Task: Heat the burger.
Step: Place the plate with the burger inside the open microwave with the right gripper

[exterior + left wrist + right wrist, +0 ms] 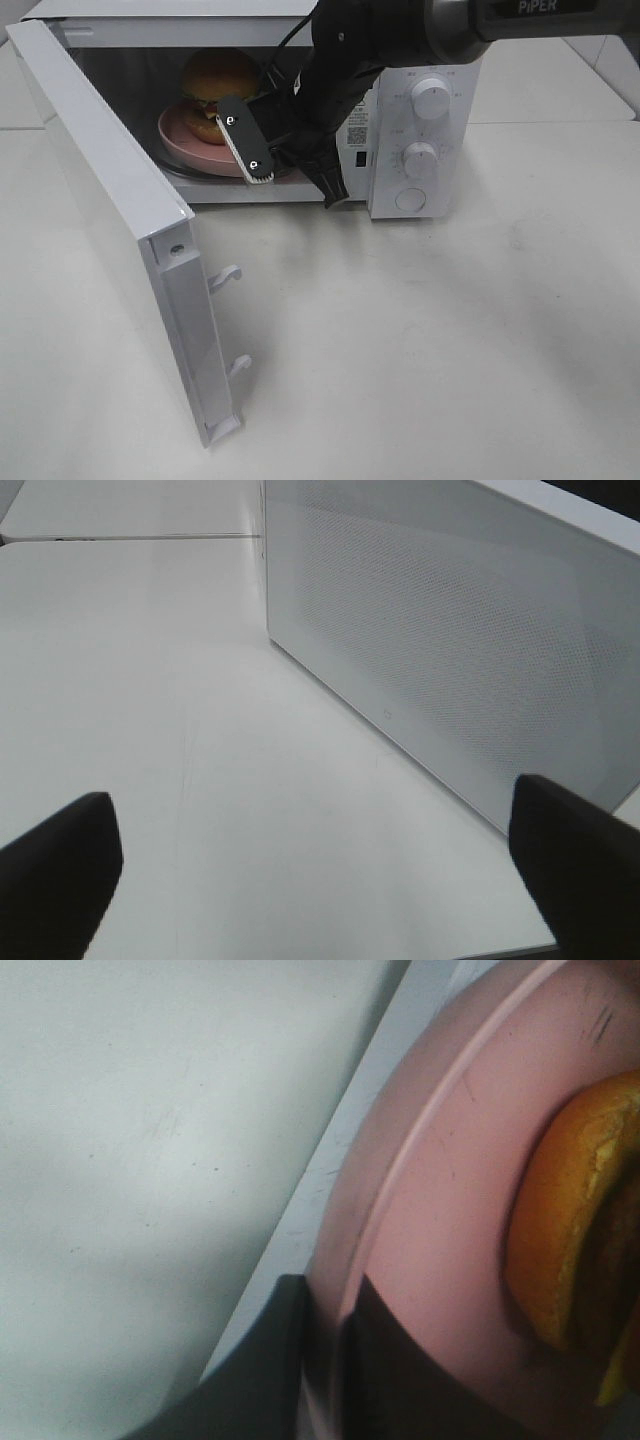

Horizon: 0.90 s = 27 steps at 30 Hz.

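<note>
- glossy round-bunned burger [218, 80] sits on smooth pink plate [183, 148] inside boxy white microwave [455, 130]
- right gripper [325, 1305] pinches the plate's thin rim
- left gripper [315, 865] gapes wide, empty

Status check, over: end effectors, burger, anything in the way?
Left end effector open, empty, near door. Right end effector shut on pink plate rim. Burger on plate, inside microwave. No blocker seen; door wide open.

White table [450, 350] carries white microwave [425, 190] at rear, door [100, 180] standing wide open.
</note>
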### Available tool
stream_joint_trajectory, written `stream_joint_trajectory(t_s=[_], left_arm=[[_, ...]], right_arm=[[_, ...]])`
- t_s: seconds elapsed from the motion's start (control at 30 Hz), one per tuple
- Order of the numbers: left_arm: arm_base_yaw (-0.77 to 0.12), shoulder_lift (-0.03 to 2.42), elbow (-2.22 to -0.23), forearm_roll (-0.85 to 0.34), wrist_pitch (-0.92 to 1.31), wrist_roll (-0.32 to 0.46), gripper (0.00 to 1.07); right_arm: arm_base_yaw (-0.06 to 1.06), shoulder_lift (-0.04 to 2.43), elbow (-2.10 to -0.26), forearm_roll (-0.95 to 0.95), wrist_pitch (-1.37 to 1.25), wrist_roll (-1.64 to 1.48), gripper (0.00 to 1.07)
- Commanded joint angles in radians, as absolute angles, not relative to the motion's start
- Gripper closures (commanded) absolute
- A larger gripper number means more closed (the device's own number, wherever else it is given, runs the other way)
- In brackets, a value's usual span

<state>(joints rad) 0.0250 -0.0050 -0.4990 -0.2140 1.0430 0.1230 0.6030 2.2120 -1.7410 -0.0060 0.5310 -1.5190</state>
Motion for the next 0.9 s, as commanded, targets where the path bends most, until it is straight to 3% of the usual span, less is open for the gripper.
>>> stream_joint_trajectory(t_s=[0.03, 0.6, 0.8, 0.9], left_arm=[[0.025, -0.026, -0.497, -0.21, 1.035, 0.123, 0.03], [0.025, -0.026, -0.497, -0.21, 1.035, 0.123, 0.03], [0.025, -0.026, -0.497, -0.21, 1.035, 0.123, 0.03], [0.025, -0.026, -0.497, -0.21, 1.035, 0.123, 0.03]], right_arm=[[0.608, 2.228, -1.809, -0.039, 0.512, -1.464, 1.02], [0.608, 2.34, -1.951, -0.053, 0.507, -1.377, 0.98], [0.608, 2.36, -1.957, -0.074, 0.505, -1.377, 0.9], [0.608, 2.365, -1.957, -0.073, 0.502, -1.377, 0.79]])
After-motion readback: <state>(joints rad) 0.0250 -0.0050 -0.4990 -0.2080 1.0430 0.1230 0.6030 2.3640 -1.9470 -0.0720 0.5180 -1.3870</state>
